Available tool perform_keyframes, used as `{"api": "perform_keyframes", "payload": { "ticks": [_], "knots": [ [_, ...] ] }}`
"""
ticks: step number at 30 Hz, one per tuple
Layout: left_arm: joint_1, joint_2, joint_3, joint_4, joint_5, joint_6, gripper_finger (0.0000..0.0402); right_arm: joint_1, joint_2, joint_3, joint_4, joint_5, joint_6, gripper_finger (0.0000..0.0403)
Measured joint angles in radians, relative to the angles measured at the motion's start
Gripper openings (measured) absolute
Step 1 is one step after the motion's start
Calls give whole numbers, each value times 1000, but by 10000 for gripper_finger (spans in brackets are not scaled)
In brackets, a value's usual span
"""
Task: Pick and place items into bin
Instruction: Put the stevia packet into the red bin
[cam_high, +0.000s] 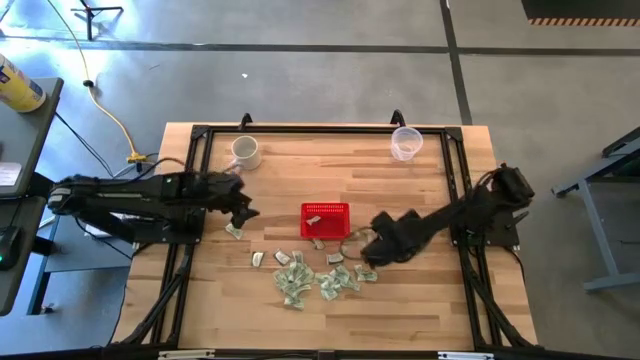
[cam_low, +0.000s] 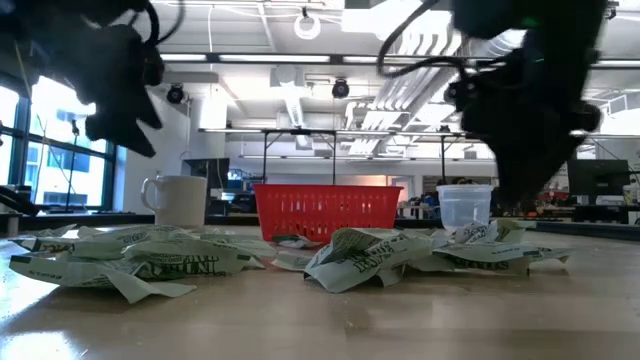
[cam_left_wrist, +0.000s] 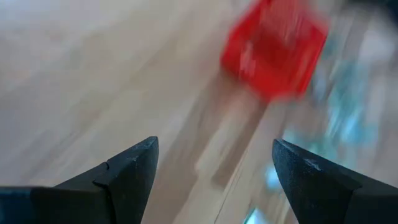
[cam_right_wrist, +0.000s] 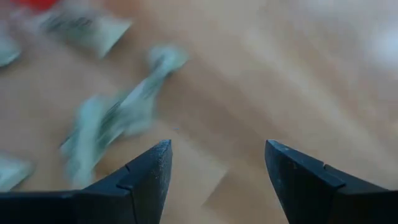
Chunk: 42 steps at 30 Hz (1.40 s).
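The bin (cam_high: 325, 220) sits near the middle of the surface (cam_high: 420, 320). At least one item appears to lie inside it already, though how many cannot be told. Most of the items (cam_high: 310, 278) are still loose, spread in a heap from the bin's 6 o'clock round toward 4 and 8 o'clock, with one stray piece (cam_high: 234, 231) off at the bin's 9 o'clock. By my reading the job is at an early stage, with nearly all of the pile left to move.

The left claw (cam_high: 243, 212) hangs at the bin's 9 o'clock, well above the table; its wrist view shows the fingers spread wide with nothing between them. The right claw (cam_high: 366, 249) is at the bin's 4 o'clock, at the edge of the heap, also spread wide and empty, with items on the wood ahead of it.

A mug (cam_high: 245, 152) stands at the bin's 11 o'clock and a clear cup (cam_high: 405, 143) at 1 o'clock, both well apart from the heap and out of either arm's likely path. The crowding of the items themselves looks like the main hindrance to taking one cleanly.
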Motion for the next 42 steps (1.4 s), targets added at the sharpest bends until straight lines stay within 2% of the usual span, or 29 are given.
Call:
{"api": "perform_keyframes", "payload": {
  "ticks": [3, 6, 10, 15, 21, 26, 32, 39, 42],
  "knots": [
    [0, 148, 117, -193, 10, 133, 349, 26, -20, -33, 54, -1, 12, 248],
    [0, 269, 205, -371, -2, 200, 349, 28, -22, -38, 57, 12, -8, 248],
    [-10, 347, 253, -520, -1, 225, 349, 19, -22, -38, 60, 50, -43, 248],
    [-109, 323, 254, -522, 2, 162, 349, -36, -23, -98, 153, 2, -77, 247],
    [-335, 312, 247, -516, -37, 41, 349, -87, -23, -198, 392, -94, -204, 247],
    [-471, 350, 224, -518, -149, -49, 349, -134, -31, -253, 499, -139, -291, 247],
    [-513, 407, 255, -509, -257, -56, 349, -176, -53, -247, 492, -141, -433, 247],
    [-511, 409, 228, -463, -264, -57, 349, -230, -119, -296, 492, -112, -485, 246],
    [-510, 409, 223, -461, -240, -69, 349, -235, -176, -290, 495, -74, -529, 231]
  ]
}}
